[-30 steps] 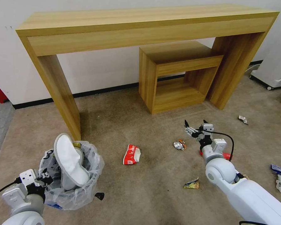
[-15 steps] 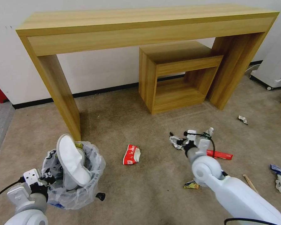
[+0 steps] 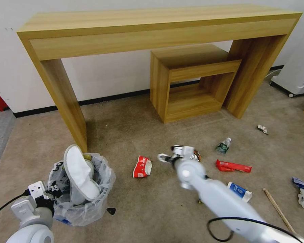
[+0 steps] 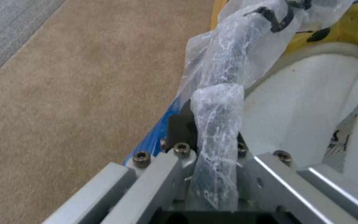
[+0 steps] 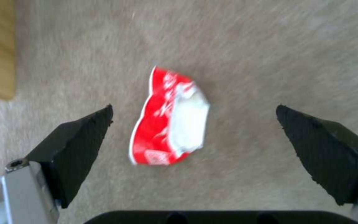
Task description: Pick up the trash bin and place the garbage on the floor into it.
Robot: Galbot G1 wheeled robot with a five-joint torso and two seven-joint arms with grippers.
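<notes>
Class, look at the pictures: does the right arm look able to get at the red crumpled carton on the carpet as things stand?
Probably yes. The right gripper hangs over the red crumpled carton with its jaws wide open on either side, and only bare carpet surrounds it.

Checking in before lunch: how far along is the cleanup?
Done: white slipper sits in the trash bin, whose bag is gripped by the left claw. In hand: open right claw over the red carton. Left: bottle, red wrapper, stick.
</notes>
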